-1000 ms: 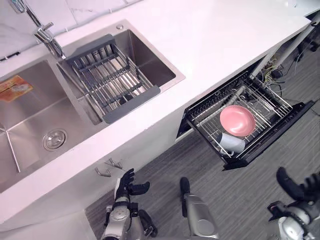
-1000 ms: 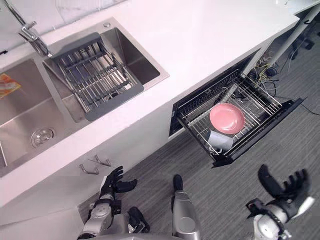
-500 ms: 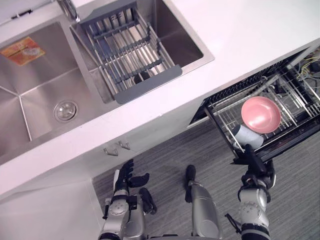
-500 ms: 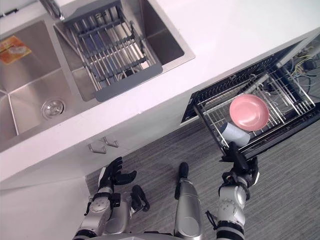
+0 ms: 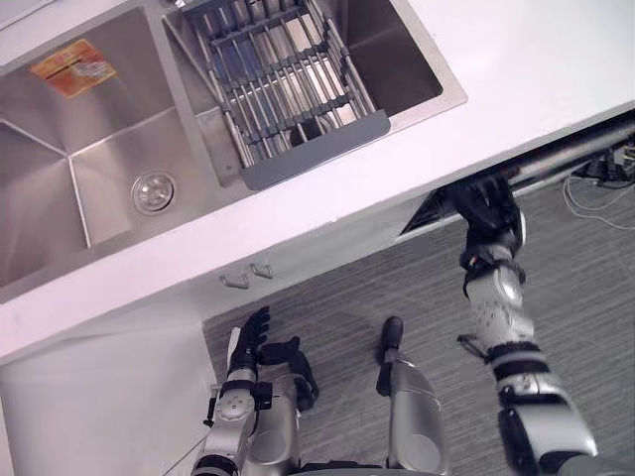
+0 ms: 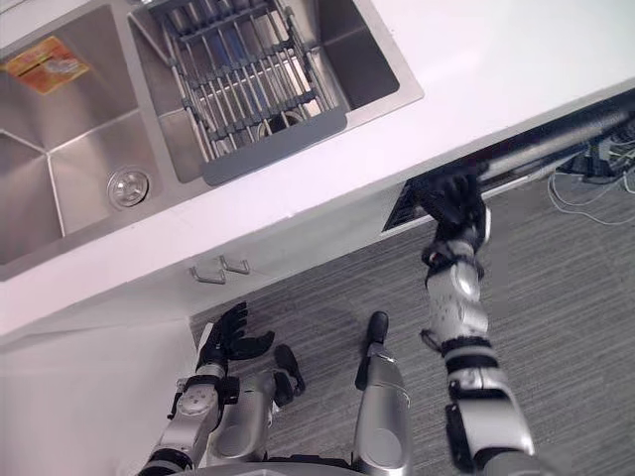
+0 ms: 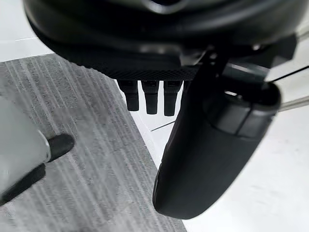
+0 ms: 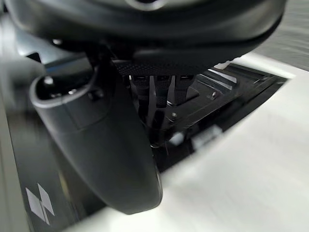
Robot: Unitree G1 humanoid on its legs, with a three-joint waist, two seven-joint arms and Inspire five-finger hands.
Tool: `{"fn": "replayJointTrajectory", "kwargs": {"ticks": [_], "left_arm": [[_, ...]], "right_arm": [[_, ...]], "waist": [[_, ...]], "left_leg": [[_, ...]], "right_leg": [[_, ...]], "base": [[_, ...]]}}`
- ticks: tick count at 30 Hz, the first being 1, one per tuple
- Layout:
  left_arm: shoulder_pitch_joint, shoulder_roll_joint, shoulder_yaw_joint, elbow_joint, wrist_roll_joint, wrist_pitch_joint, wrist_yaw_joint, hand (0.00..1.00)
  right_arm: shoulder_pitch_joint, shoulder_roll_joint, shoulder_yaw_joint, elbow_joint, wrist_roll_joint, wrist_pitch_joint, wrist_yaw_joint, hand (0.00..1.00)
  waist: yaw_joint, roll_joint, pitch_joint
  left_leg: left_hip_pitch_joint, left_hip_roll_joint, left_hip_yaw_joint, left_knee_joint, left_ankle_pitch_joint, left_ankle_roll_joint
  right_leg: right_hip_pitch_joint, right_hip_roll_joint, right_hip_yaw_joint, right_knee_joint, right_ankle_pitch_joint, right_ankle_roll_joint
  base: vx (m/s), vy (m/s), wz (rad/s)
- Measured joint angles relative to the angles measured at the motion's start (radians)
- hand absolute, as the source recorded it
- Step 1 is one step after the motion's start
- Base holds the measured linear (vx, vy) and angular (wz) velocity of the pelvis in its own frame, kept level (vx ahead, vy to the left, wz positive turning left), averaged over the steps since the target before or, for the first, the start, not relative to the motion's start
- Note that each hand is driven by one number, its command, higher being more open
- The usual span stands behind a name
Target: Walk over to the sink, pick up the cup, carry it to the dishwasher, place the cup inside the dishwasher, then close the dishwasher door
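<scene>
The sink (image 5: 40,198) has two steel basins, and everything else is placed from it. In its left basin lies one orange label (image 5: 71,67) whose writing is too small to read, with one round drain (image 5: 152,191) nearer the robot. Its right basin carries one grey drying rack (image 5: 298,89) spanning it from rim to rim. On the white cabinet front below the sink hang two small metal door handles. Lower than these, over the grey floor (image 5: 397,278), the left hand (image 5: 253,342) hangs with fingers loosely spread, holding nothing and well apart from the cabinet. To the right of the sink the white countertop (image 5: 536,59) runs bare to its front edge. Beneath that edge the dishwasher (image 6: 536,149) shows as a narrow dark gap, nearly shut. The right hand (image 5: 486,206) rests on the near end of the gap, fingers (image 8: 157,96) outstretched against the dark front, which bears one small white emblem. The cup is inside the dishwasher, out of sight.
</scene>
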Motion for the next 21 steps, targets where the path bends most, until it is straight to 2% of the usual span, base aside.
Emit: {"fn": "replayJointTrajectory", "kwargs": {"ticks": [1,3,4,8,11,12,15,17,21], "left_arm": [[-0.007,0.009,-0.008,0.023,0.016,0.000,-0.008,0.90],[-0.011,0.010,-0.013,0.039,0.021,-0.004,-0.014,0.90],[-0.013,0.015,-0.033,0.057,0.036,-0.005,-0.015,0.90],[-0.002,0.032,-0.059,0.120,0.062,0.002,-0.021,0.90],[0.014,0.039,-0.069,0.137,0.080,0.009,-0.026,0.90],[0.014,0.040,-0.068,0.141,0.081,0.008,-0.028,0.90],[0.010,0.049,-0.066,0.152,0.081,0.009,-0.028,0.90],[0.012,0.064,-0.051,0.164,0.080,0.014,-0.027,0.90],[0.024,0.077,0.005,0.174,0.079,0.021,-0.023,0.90]], "right_arm": [[0.016,-0.041,0.058,0.001,-0.102,0.011,0.035,0.90],[0.031,-0.055,0.052,0.004,-0.146,0.017,0.036,0.90],[0.065,-0.078,0.052,0.004,-0.220,0.016,0.043,0.90],[0.157,-0.077,0.061,0.005,-0.383,0.012,0.118,0.90],[0.261,0.008,0.099,0.037,-0.541,0.015,0.178,0.90],[0.311,0.075,0.098,0.069,-0.608,0.020,0.186,0.90],[0.381,0.154,0.086,0.107,-0.700,0.031,0.183,0.90],[0.444,0.225,0.029,0.147,-0.757,0.044,0.150,0.90],[0.507,0.285,-0.090,0.229,-0.796,0.064,0.094,0.90]], "waist": [[-0.007,0.001,0.000],[-0.008,0.002,-0.001],[-0.008,0.003,-0.002],[-0.017,0.000,-0.010],[-0.016,-0.005,-0.073],[-0.017,-0.008,-0.100],[-0.019,-0.022,-0.136],[-0.021,-0.050,-0.172],[-0.027,-0.089,-0.212]], "left_leg": [[0.000,0.002,-0.020,-0.005,0.006,-0.002],[0.003,0.002,-0.041,-0.010,0.014,-0.007],[0.011,-0.001,-0.063,-0.024,0.021,-0.017],[0.067,0.000,-0.075,-0.061,0.035,-0.024],[0.094,0.000,-0.075,-0.089,0.040,-0.026],[0.108,0.000,-0.078,-0.098,0.039,-0.027],[0.135,-0.004,-0.084,-0.115,0.038,-0.029],[0.159,-0.008,-0.096,-0.127,0.037,-0.030],[0.185,-0.016,-0.118,-0.140,0.037,-0.030]], "right_leg": [[0.019,0.004,-0.020,-0.017,0.006,-0.005],[0.040,0.006,-0.040,-0.033,0.009,-0.008],[0.063,0.007,-0.062,-0.050,0.009,-0.008],[0.126,0.020,-0.079,-0.083,0.007,-0.006],[0.150,0.030,-0.083,-0.105,0.006,-0.005],[0.169,0.033,-0.089,-0.118,0.006,-0.004],[0.204,0.035,-0.099,-0.140,0.006,0.001],[0.244,0.037,-0.115,-0.169,0.009,0.006],[0.291,0.035,-0.140,-0.197,0.011,0.013]], "base": [[-0.05,-0.070,0.32],[-0.04,-0.039,0.36],[-0.02,-0.021,0.34],[0.03,-0.020,0.13],[0.07,0.004,0.00],[0.08,0.021,0.06],[0.08,0.033,0.11],[0.06,0.035,0.17],[0.04,0.042,0.19]]}}
